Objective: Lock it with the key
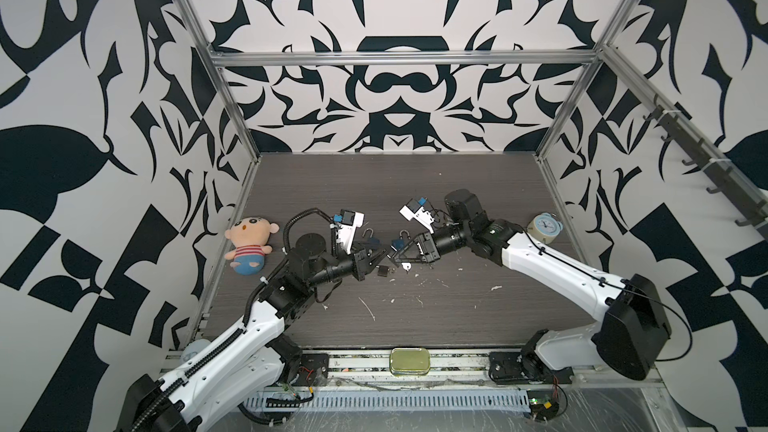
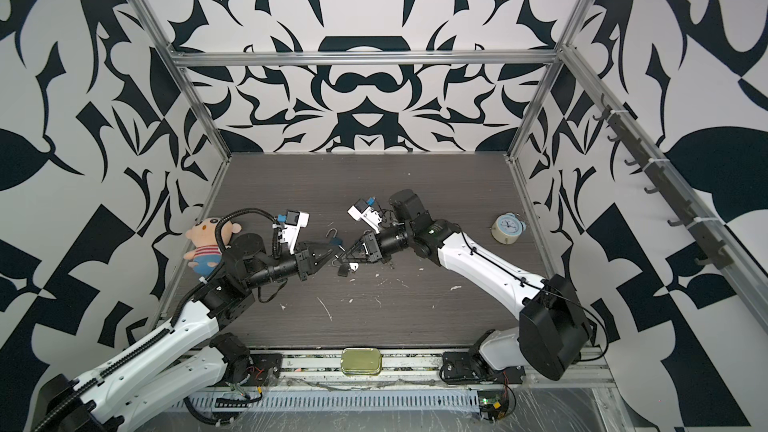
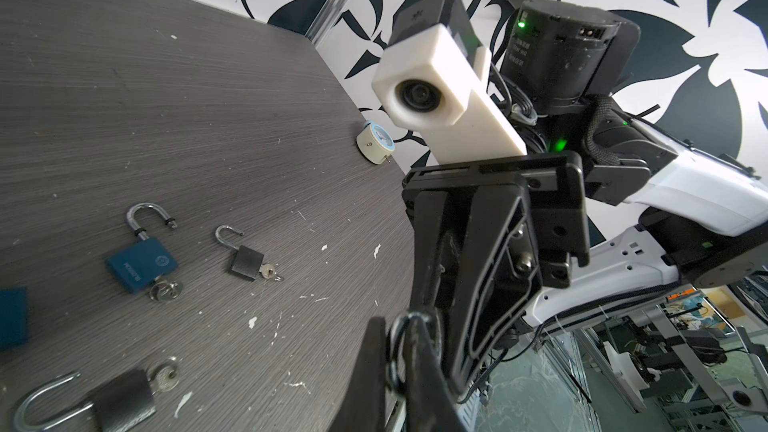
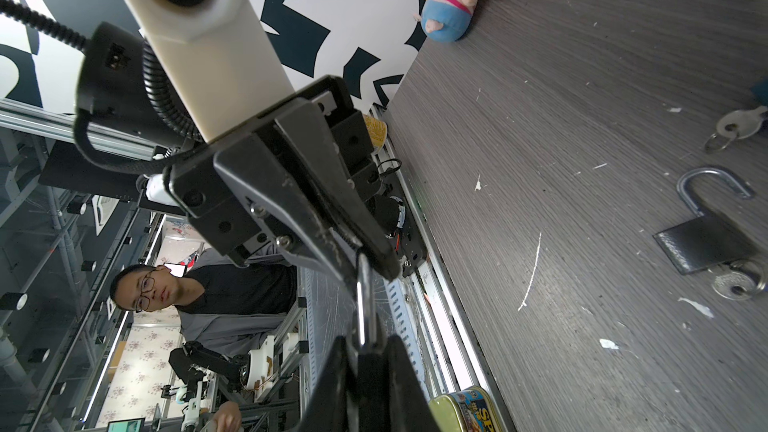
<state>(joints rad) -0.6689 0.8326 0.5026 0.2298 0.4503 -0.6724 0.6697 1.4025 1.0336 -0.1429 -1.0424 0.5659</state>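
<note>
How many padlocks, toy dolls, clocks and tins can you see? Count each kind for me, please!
Padlocks: 5 (blue padlock with keys, second blue padlock, big black padlock, small black padlock, held padlock)
Plush doll: 1
Alarm clock: 1
Tin: 1
Total: 8

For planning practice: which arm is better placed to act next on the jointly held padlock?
Left, probably: left end effector pinches the shackle top, free to press; right end effector steadies it.
</note>
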